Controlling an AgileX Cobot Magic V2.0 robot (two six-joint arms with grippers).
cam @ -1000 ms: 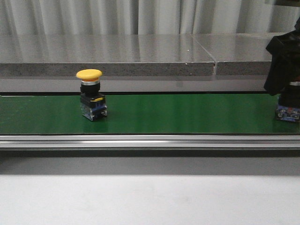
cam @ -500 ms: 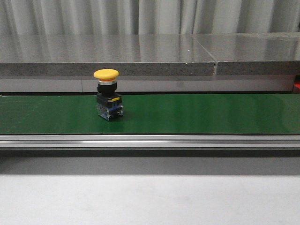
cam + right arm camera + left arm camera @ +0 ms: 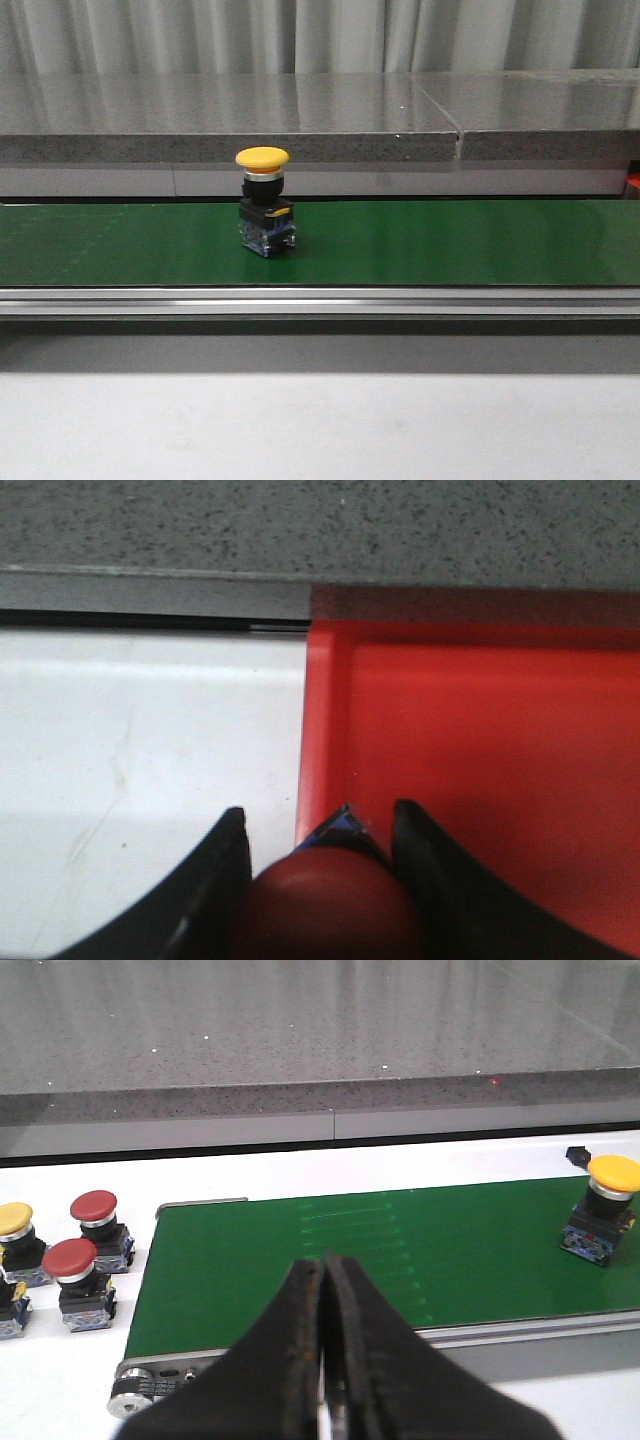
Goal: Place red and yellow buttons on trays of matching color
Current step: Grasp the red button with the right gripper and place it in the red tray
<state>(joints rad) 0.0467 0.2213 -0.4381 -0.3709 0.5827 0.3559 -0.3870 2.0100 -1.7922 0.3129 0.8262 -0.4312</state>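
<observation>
A yellow button stands upright on the green belt, left of centre in the front view. The left wrist view shows this yellow button far off to one side of my left gripper, which is shut on nothing and hovers above the belt's near edge. My right gripper is shut on a red button, whose domed cap fills the gap between the fingers. It hangs over the rim of the red tray. No yellow tray is in view. Neither gripper appears in the front view.
Two red buttons and two yellow ones stand on the white table beside the belt's end roller. A grey stone ledge runs behind the belt. White tabletop borders the red tray.
The yellow button has travelled to the right along the belt. The right gripper and the button under it, at the front view's right edge a second ago, have left that view.
</observation>
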